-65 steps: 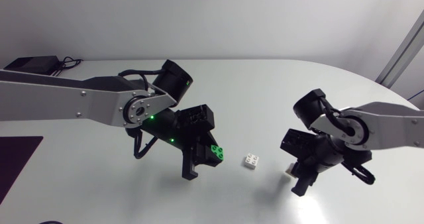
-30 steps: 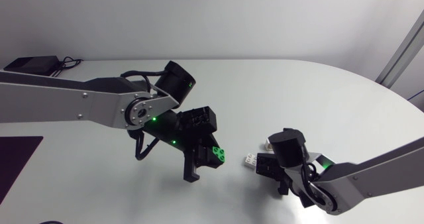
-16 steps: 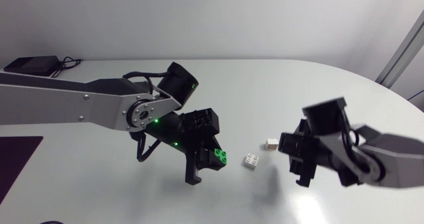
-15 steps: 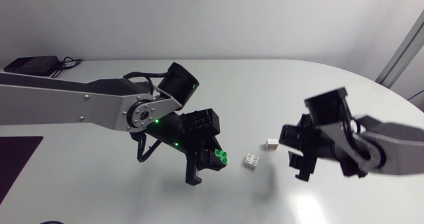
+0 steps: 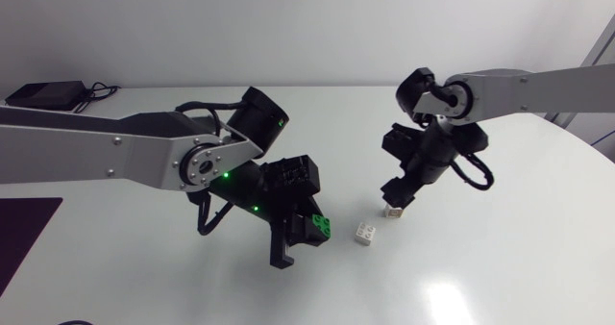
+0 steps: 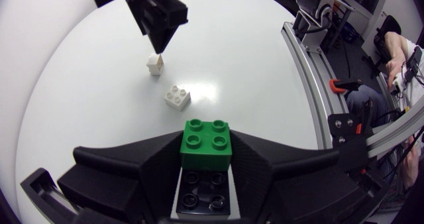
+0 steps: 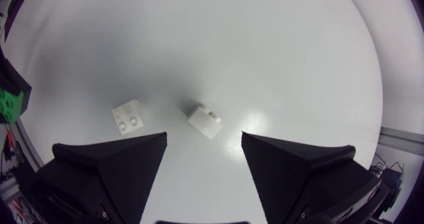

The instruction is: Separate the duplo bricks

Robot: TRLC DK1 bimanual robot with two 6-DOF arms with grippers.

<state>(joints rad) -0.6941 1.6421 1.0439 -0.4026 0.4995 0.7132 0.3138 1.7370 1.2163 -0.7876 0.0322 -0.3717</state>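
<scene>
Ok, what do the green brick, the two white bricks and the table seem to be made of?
Green brick: likely moulded hard plastic, smooth, slightly glossy, with crisp round studs. Four-stud white brick and small white brick: seemingly the same plastic, evenly coloured. Table: smooth glossy white top, showing glare; the material beneath is unclear.

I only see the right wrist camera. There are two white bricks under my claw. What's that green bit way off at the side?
Observer: That's a green brick. The left gripper is shut on it.
Operator: Is anything stuck to it?
Observer: The left wrist view shows a black studded piece right behind it, between the fingers. I can't tell if they're joined.
Operator: Is my claw touching a brick?
Observer: Seen from the side, your right gripper hangs open, tips well above the small white brick. They don't touch.
</scene>
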